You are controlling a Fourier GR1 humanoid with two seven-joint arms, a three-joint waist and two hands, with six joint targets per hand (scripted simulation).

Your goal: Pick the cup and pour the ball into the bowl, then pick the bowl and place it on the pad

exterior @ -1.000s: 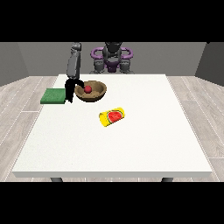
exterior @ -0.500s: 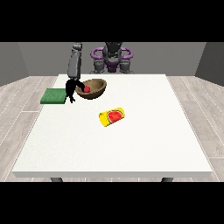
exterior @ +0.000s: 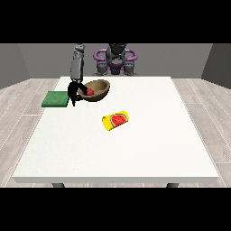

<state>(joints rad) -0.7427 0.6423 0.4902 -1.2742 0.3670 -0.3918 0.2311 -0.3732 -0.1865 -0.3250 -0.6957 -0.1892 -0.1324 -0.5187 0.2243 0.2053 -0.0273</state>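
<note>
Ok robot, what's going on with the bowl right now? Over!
Hand at the view's left grips the bowl, tilted, red ball inside. Green pad beside it. Yellow cup lying mid-table, out of the way.

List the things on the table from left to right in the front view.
Green pad → robot hand → brown bowl holding the red ball → yellow cup lying on its side.
</note>
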